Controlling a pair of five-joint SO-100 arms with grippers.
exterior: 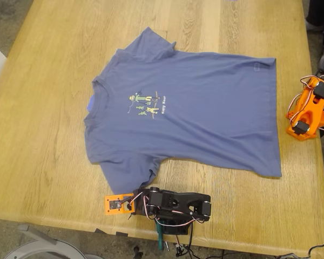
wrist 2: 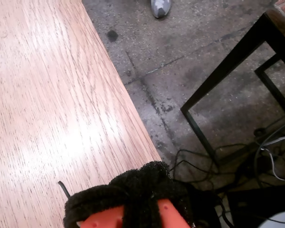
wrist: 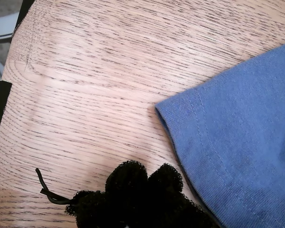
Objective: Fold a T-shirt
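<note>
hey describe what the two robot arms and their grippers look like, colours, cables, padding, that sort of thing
My first gripper has fuzzy black padding on its tips and a thin black tie sticking out. My second gripper has the same black padding over orange plastic. In the exterior view, one arm is black with an orange end piece and red and white wires; the other arm is orange with black motors and similar wires.

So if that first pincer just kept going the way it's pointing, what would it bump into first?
Probably the T-shirt: my first pincer points at the sleeve hem lying on the table, though depth is unclear, so bare wood might come first.
</note>
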